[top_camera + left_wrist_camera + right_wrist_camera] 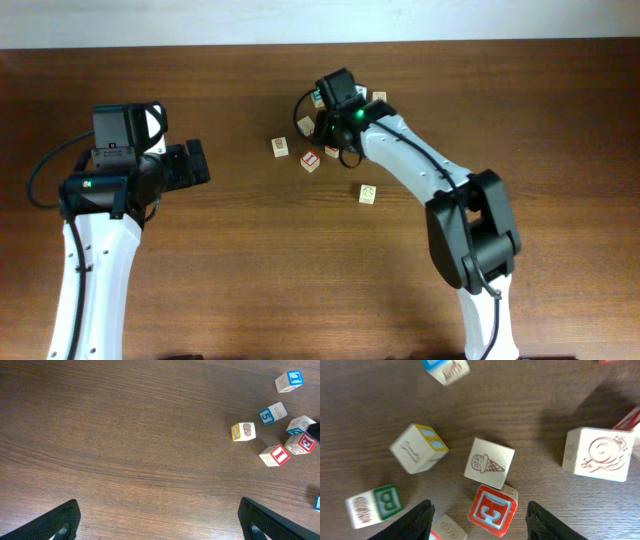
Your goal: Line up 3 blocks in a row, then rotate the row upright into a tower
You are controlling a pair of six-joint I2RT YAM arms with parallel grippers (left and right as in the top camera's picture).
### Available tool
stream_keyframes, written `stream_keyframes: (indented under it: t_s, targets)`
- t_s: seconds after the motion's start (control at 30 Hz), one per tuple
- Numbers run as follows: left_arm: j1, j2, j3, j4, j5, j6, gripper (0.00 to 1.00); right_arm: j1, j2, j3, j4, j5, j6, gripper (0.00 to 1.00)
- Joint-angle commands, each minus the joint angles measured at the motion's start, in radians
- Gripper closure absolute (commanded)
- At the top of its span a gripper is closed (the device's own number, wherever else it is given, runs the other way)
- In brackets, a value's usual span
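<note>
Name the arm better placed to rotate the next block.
Right. The right gripper hangs open over the blocks, a red-faced block between its fingers in the wrist view. The left gripper, also open, sits far aside.

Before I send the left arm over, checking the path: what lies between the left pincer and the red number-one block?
Only bare table from the left pincer to the red block, per the overhead view; a pale block sits just beside.

Red block cut by right edge, blue-faced cube cut by top edge
</note>
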Motion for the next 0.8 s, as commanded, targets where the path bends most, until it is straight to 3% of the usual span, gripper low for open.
stream_keyframes:
  t_s: [0.0, 0.1, 0.17, 0.33, 0.57, 0.6, 0.67, 0.77]
  targets:
    - [0.001, 0.002, 0.021, -0.002, 0.008, -0.013, 0.01, 0.011, 0.053, 0.013, 0.01, 0.09, 0.034, 0.41]
    - [0.001, 0.002, 0.021, -0.001, 0.008, -0.013, 0.01, 0.011, 0.072, 0.013, 0.002, 0.087, 0.026, 0.53]
    - [0.001, 0.002, 0.021, -0.001, 0.008, -0.013, 0.01, 0.011, 0.071, 0.013, -0.045, 0.079, 0.025, 0.67]
    - [0.001, 0.002, 0.021, 0.0, 0.008, -0.013, 0.01, 0.011, 0.055, 0.031, -0.135, -0.018, -0.108, 0.67]
    - [0.001, 0.002, 0.021, 0.0, 0.008, -0.013, 0.01, 0.013, 0.007, 0.157, -0.536, -0.166, -0.136, 0.62]
    - [0.001, 0.002, 0.021, 0.0, 0.008, -0.013, 0.01, 0.013, 0.007, 0.156, -0.533, -0.155, -0.137, 0.62]
    - [0.001, 0.002, 0.021, 0.005, 0.008, -0.013, 0.01, 0.013, 0.01, 0.155, -0.423, -0.147, -0.319, 0.47]
    - [0.001, 0.002, 0.021, 0.005, 0.008, -0.013, 0.01, 0.011, 0.059, 0.155, -0.364, -0.147, -0.381, 0.49]
